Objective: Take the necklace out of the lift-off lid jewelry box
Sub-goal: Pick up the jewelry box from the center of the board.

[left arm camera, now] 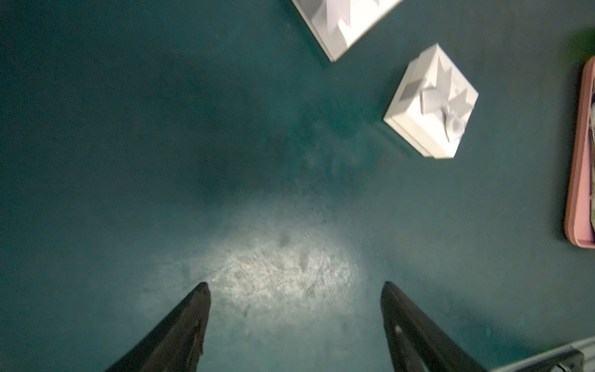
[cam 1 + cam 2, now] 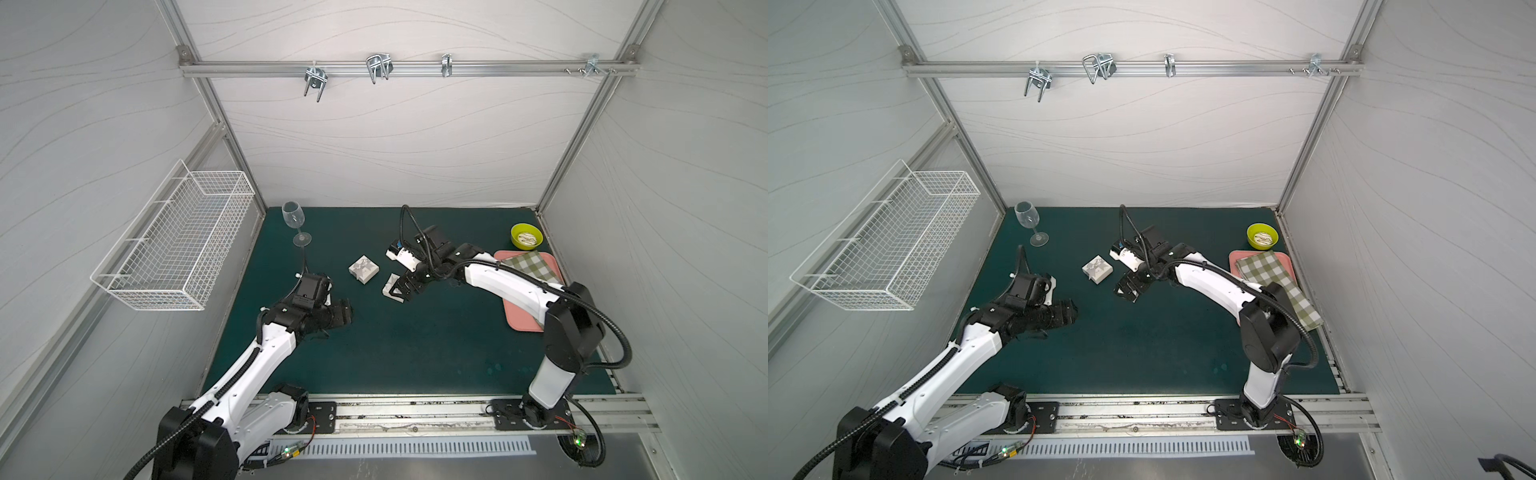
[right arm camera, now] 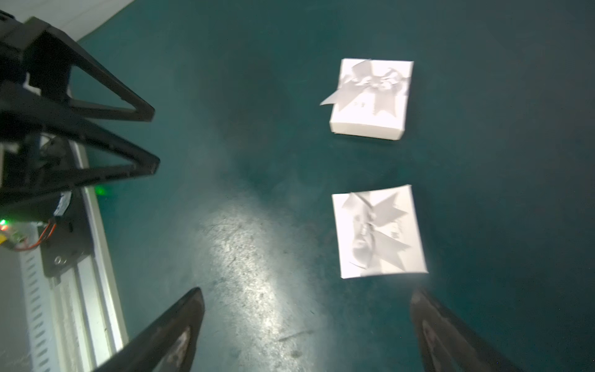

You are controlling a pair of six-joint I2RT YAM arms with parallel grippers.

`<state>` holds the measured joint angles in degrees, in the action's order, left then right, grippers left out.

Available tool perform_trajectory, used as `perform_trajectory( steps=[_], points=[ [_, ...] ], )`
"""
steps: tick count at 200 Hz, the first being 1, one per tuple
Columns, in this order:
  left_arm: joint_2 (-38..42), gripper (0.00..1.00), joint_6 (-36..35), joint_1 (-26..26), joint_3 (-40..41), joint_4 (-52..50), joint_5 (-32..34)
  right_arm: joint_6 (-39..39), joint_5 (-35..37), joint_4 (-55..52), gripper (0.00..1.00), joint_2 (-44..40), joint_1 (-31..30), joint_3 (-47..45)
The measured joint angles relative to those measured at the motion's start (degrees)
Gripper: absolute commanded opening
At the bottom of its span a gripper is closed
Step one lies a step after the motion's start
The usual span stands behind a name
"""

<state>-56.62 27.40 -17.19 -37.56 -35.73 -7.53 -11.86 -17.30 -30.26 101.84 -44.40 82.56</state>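
Two small white jewelry boxes with bows lie on the green mat, both with their lids on; which of them has the lift-off lid I cannot tell. One box [image 2: 363, 269] [image 2: 1097, 269] [image 3: 372, 100] lies free at mid-table. The second box [image 2: 390, 289] [image 3: 378, 232] [image 1: 431, 103] lies just ahead of my right gripper [image 2: 400, 291] [image 3: 307, 291], which hovers over it, open and empty. My left gripper [image 2: 348, 314] [image 1: 294, 285] hangs open over bare mat, to the left of both boxes. The necklace is hidden.
A wine glass [image 2: 294, 216] stands at the back left. A green bowl [image 2: 526, 237] sits at the back right, beside a pink tray [image 2: 521, 324] carrying a checked cloth [image 2: 536, 266]. A white wire basket [image 2: 178, 245] hangs on the left wall.
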Motion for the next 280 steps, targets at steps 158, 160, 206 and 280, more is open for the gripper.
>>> perform_trajectory(
  steps=[158, 160, 206, 280],
  points=[
    [4.6, 0.84, -0.1, -0.9, 7.4, 10.9, -3.6, -6.6, 11.9, -10.2, 0.99, 21.0, -1.2, 16.1],
    [4.6, 0.84, -0.1, -0.9, 7.4, 11.0, -3.6, -6.7, 12.2, -10.1, 0.99, 21.0, -1.2, 16.1],
    [2.7, 0.84, -0.4, -0.9, 7.4, 12.3, -3.7, -7.0, 13.3, -9.6, 0.99, 23.6, -1.3, 19.1],
    [2.0, 0.83, -0.4, -0.9, 7.6, 13.4, -3.6, -7.2, 11.0, -9.8, 0.86, 25.1, -1.3, 19.4]
  ],
)
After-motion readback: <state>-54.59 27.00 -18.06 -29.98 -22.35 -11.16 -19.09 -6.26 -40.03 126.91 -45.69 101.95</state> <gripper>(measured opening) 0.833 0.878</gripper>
